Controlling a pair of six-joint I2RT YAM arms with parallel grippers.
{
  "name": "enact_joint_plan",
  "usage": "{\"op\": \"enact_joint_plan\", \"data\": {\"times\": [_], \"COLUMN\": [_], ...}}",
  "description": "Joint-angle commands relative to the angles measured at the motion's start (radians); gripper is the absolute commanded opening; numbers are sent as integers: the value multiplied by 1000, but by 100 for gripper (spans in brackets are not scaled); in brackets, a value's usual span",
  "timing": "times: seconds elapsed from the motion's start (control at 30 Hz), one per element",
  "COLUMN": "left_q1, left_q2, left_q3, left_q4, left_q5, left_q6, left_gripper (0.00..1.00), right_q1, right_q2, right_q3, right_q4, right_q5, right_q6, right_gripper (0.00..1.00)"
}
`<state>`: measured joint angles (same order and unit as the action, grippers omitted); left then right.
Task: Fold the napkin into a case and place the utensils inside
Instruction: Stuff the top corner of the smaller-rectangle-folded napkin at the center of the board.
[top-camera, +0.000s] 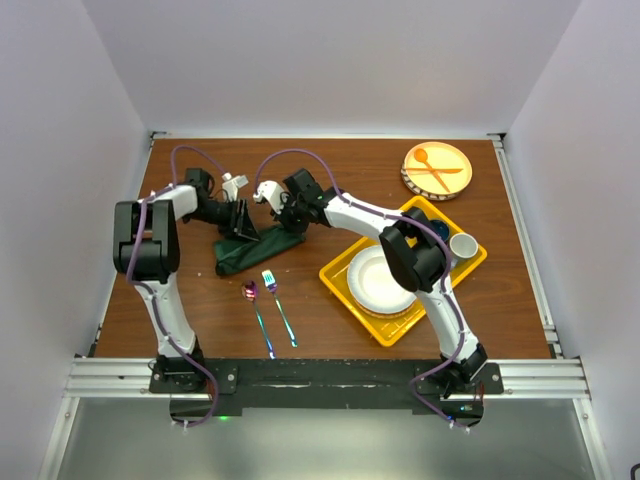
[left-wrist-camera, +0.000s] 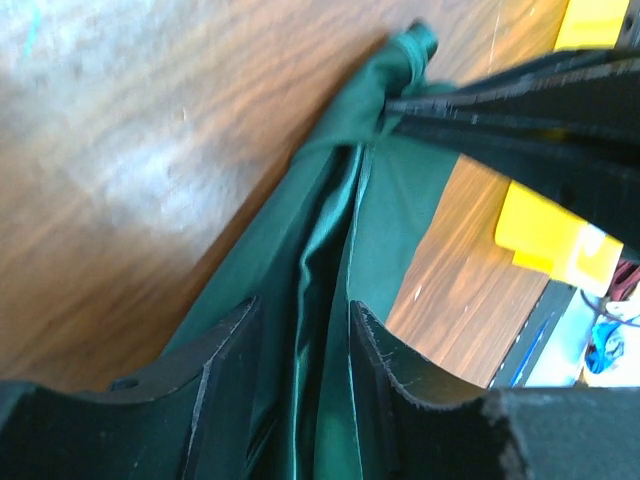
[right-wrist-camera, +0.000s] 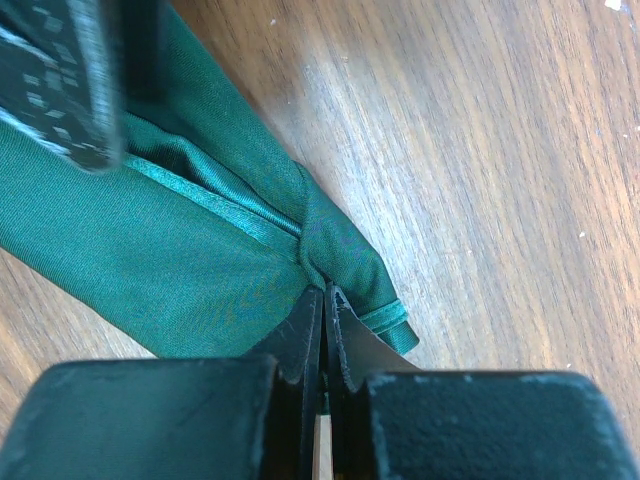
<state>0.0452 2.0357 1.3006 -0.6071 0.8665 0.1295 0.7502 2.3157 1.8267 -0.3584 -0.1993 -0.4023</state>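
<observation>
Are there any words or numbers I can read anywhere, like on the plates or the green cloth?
No text to quote: nothing readable shows in any view.
The green napkin is plain.
The white plate and the yellow tray carry no print.
The far plate with the orange spoon and fork shows no letters I can make out; its rim is too small to tell.

Scanning all three views now, and there's nothing to read: no lettering, no label, no brand mark, no number and no sign is legible on anything in sight.
</observation>
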Motion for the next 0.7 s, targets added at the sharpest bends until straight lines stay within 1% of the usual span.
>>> {"op": "enact_joint_plan", "data": {"times": [0.0,0.07,0.1,0.17,0.2,0.23,0.27,0.3,0.47,0.53,0.67], "left_q1": [5,5,5,5,4,2,1,-1,-13,-13,-11], "left_q2": [-58,-72,-77,-85,-85,-85,-85,-86,-66,-49,6], "left_q3": [11,8,8,20,26,32,45,51,88,89,78], "left_q4": [-97,-85,-73,-45,-36,-28,-11,-3,39,58,67], "left_q5": [-21,-14,-3,18,44,58,72,89,101,85,3], "left_q6": [99,96,88,62,52,41,23,15,-28,-40,-41], "left_gripper": [44,39,29,19,11,8,2,0,0,0,0], "right_q1": [0,1,1,1,0,0,1,1,0,1,0], "right_q2": [7,1,-1,1,1,2,2,1,-4,-1,2], "right_q3": [-32,-37,-40,-40,-38,-37,-37,-38,-44,-41,-32], "right_q4": [-27,-19,-13,-7,-5,-5,-5,-4,9,10,10], "right_q5": [31,24,21,21,21,17,15,14,11,11,14], "right_q6": [-15,-15,-15,-16,-17,-17,-20,-23,-32,-33,-33], "right_gripper": [0,0,0,0,0,0,0,0,0,0,0]}}
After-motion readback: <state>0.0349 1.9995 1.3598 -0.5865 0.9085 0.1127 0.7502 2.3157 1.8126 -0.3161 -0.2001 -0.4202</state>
